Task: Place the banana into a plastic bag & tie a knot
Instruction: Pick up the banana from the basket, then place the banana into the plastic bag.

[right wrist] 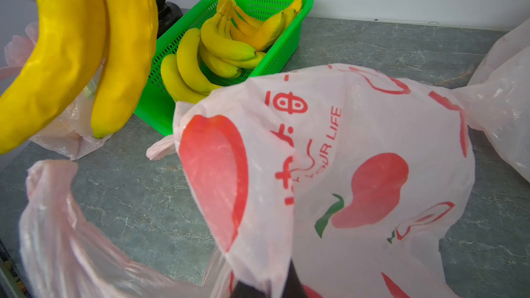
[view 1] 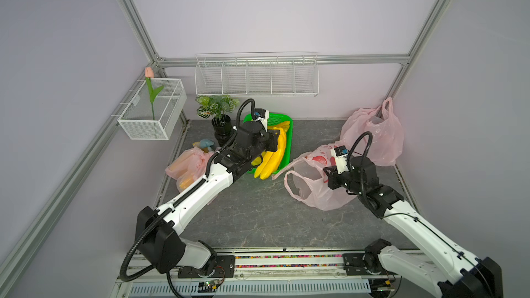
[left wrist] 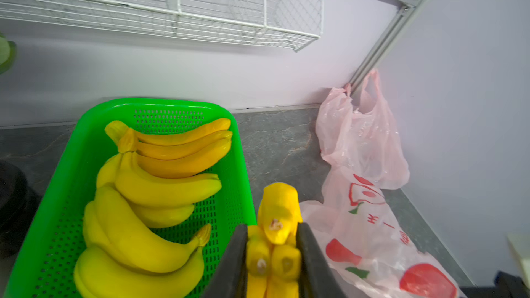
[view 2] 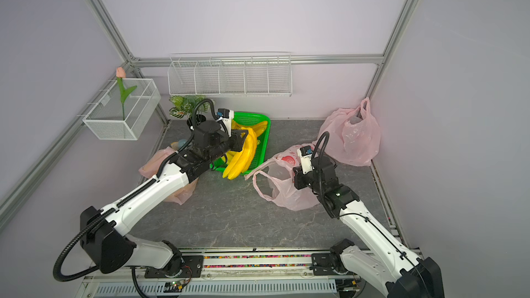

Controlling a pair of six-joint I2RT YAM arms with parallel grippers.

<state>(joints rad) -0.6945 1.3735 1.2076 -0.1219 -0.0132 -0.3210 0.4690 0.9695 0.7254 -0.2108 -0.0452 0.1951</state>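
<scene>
nearest to us, the right gripper [right wrist: 269,285] is closed on the rim of the pink bag [view 1: 315,199] and holds its mouth up, toward the left arm. farther, we see the left gripper [left wrist: 272,233] pinch the stem of the banana bunch [view 1: 272,157]. the bunch hangs long axis down by the near end of the green basket [view 1: 284,116], just left of the bag mouth.

Basket [view 1: 289,144] left of plastic bag [view 1: 315,193]
</scene>
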